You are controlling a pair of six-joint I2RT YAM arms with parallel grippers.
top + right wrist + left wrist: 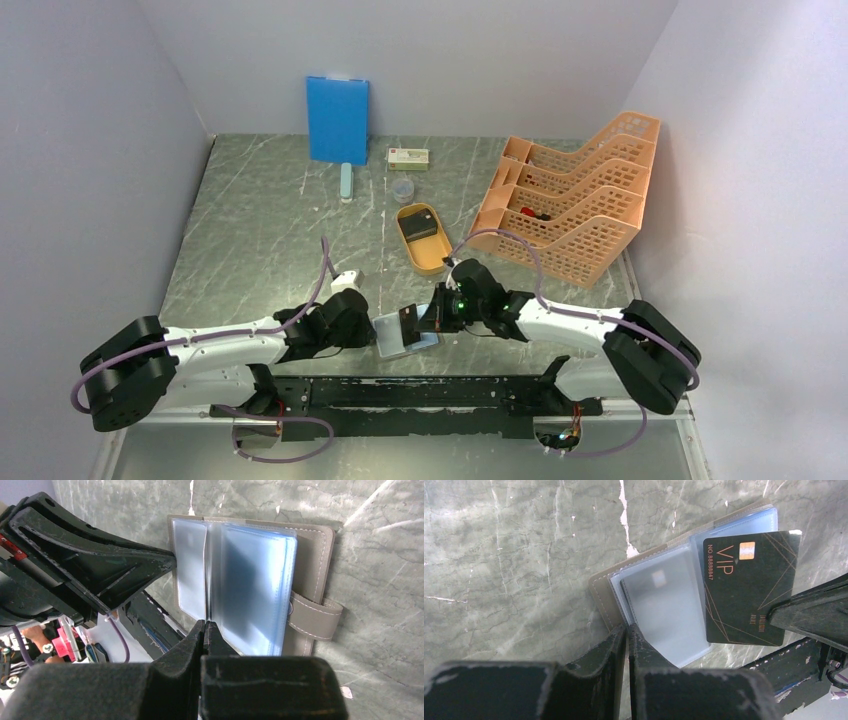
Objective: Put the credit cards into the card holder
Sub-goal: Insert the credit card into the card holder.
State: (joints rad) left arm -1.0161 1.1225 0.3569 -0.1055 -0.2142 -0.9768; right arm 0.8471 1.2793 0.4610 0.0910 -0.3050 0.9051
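Left wrist view: right hand (205, 628) clenched on black credit card (749, 587), held just over open card holder (664, 610), long axis approx along spine. Holder on counter (524, 555) btwn hands; left hand (628, 633) pinches its edge.

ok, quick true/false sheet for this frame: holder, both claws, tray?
1. The card holder lies open on the table. True.
2. The right claw is shut on a black VIP card. True.
3. The left claw is wide open, clear of the holder. False: it is shut on the holder's edge.
4. The orange tray is empty. False: dark cards lie in it.
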